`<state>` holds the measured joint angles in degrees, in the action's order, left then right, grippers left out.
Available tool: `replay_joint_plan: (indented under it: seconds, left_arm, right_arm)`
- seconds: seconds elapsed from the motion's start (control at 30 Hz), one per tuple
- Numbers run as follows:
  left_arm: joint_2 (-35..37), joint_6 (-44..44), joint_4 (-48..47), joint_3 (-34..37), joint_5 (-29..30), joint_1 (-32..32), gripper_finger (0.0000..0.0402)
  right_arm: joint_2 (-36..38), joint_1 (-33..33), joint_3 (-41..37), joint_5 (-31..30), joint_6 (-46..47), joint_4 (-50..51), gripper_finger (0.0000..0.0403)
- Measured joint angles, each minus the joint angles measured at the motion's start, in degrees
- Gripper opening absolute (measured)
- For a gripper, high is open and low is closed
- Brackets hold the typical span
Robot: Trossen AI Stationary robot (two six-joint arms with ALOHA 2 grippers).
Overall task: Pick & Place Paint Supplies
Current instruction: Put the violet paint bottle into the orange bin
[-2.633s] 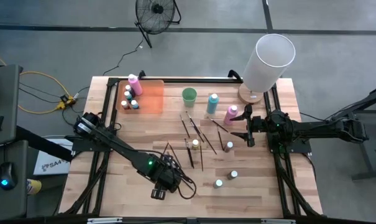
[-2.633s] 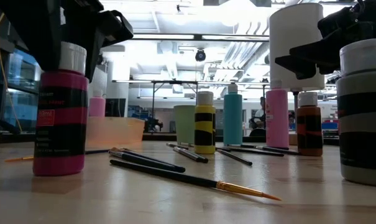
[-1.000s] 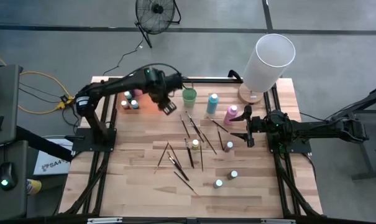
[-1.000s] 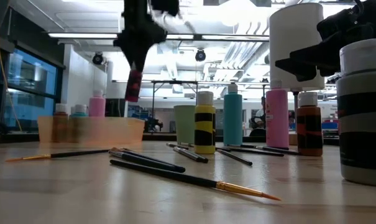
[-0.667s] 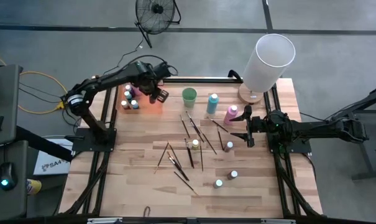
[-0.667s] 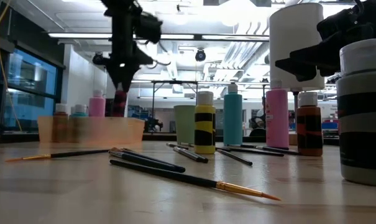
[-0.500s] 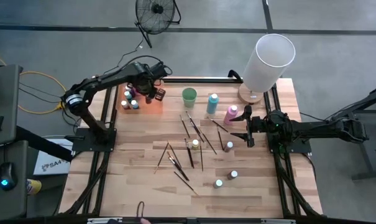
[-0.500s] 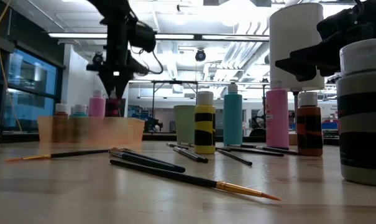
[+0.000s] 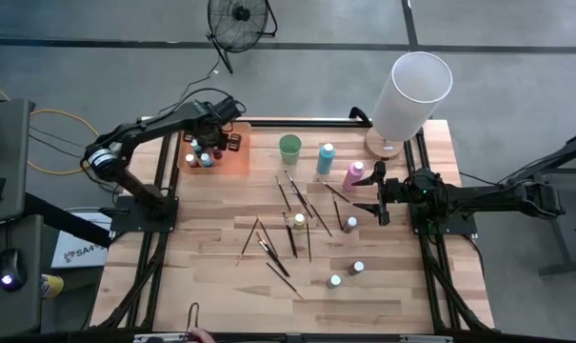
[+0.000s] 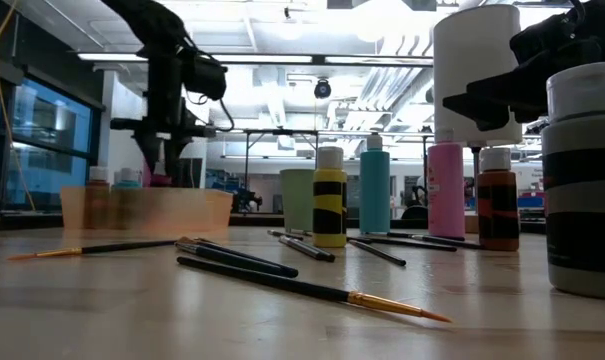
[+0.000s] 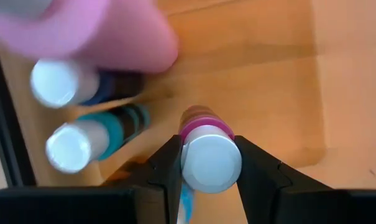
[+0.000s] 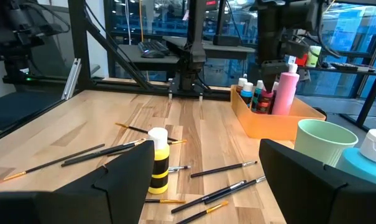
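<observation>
So I've got the left end effector [image 11: 209, 163] down inside the orange tray [image 9: 236, 160] at the far left corner of the bench [image 9: 211, 276], clamped on a small magenta paint bottle [image 11: 207, 149] with a pale cap. The wrist cam looks straight down on the cap, one finger on each side, and the bottle hangs upright over bare tray floor. From the low view I honestly can't tell if its base is touching down yet.

What matters here, I think, is the neighbours. The teal bottle [image 11: 91, 140] and a dark-banded one [image 11: 79, 84] sit just beside my drop spot, and the tall pink bottle [image 11: 88, 31] looms close too. I'd go straight down, no sideways drift, let the base seat flat, then spread the fingers only enough to clear the cap and lift vertically. Any swing on the way out could tip one of those.

The right end effector [image 12: 194, 171] is parked over the right side of the bench with its fingers spread wide and nothing in them, near a pink bottle.

Plenty left outside the tray: brushes [image 9: 289, 238] scattered mid-bench, the blue bottle [image 9: 326, 157] and another pink one [image 9: 353, 175] near the green cup [image 9: 289, 147], plus a few small bottles [image 9: 346, 274] toward the near edge.
</observation>
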<state>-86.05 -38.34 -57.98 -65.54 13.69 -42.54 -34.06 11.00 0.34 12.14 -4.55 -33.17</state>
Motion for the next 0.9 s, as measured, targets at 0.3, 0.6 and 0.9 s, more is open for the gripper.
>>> replay_joint_plan:
  seconds: [0.3,0.6,0.9]
  left_arm:
    - [4.33,-5.08,2.88,6.48,-0.04,-1.48,0.0113]
    - [4.84,-7.17,7.42,8.94,-1.17,-3.88,0.0124]
    - [4.82,-7.31,6.01,8.94,-1.26,-4.81,0.0129]
  right_arm:
    - [0.00,0.00,0.00,0.01,0.00,0.00,0.0286]
    - [-0.01,0.00,0.00,0.00,0.00,0.01,0.0286]
    - [0.00,-0.02,0.00,0.00,0.00,0.01,0.0286]
